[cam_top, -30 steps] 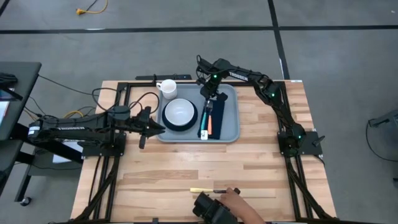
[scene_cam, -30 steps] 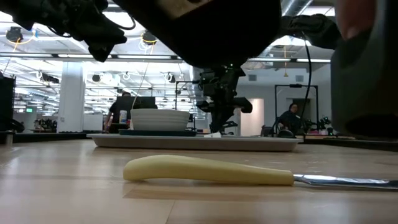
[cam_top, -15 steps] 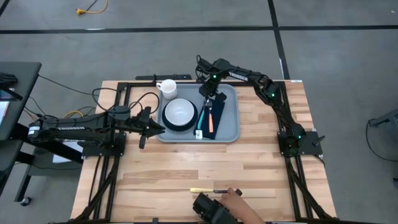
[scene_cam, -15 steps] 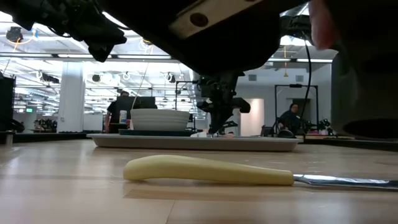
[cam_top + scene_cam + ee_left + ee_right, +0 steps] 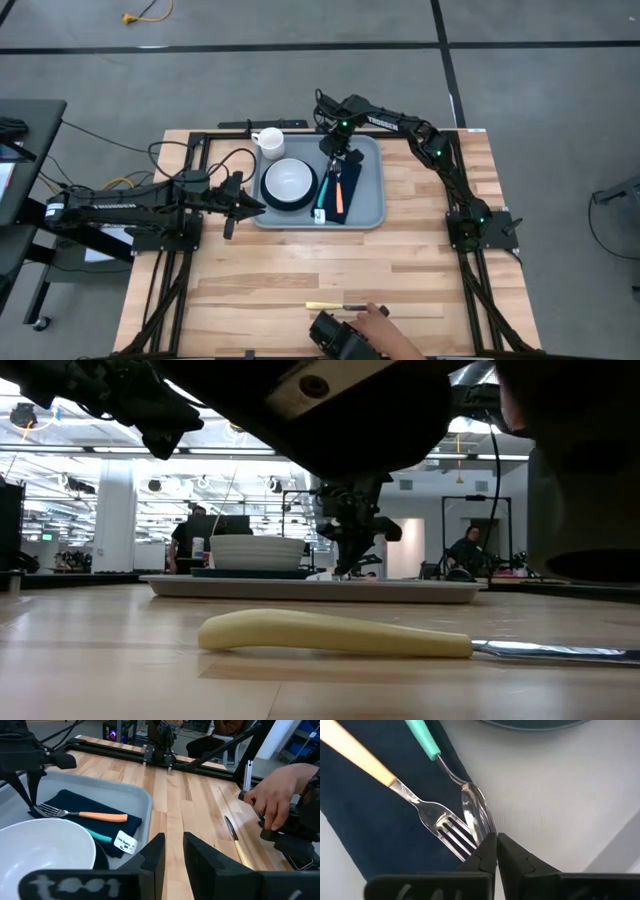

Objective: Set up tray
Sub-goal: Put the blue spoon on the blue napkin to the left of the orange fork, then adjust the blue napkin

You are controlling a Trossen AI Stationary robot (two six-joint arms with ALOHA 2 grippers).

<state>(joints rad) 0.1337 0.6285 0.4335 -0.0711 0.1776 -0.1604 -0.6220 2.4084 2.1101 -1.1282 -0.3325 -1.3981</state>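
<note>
Grey concrete floor crossed by dark lines, a yellow cable lying on it; bright ceiling lights fill the open hall behind.

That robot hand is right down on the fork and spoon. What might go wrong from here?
The right hand, shut, sits at the fork tines and spoon bowl, which overlap; lifting away might drag or nudge either one askew on the napkin.

A person's hand is on the table beside the knife; an arm swinging that way might meet it.
</note>
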